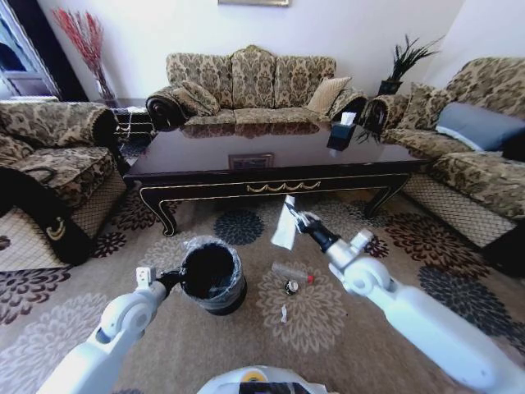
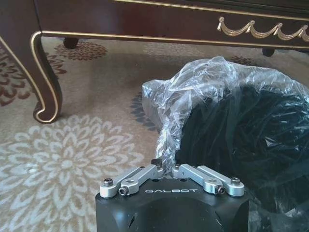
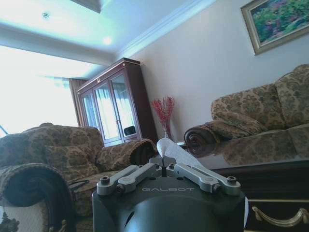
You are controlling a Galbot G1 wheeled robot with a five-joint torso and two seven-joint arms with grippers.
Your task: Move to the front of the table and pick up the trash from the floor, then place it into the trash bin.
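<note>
The right gripper (image 1: 297, 215) pinches the paper (image 1: 285, 227) in mid-air, beside the bin (image 1: 212, 277), not above it. The left gripper (image 2: 166, 170) clamps the liner (image 2: 193, 92) at the bin's rim. Early release drops the paper onto the carpet (image 1: 74, 320) beside the bottle (image 1: 292, 272).
</note>
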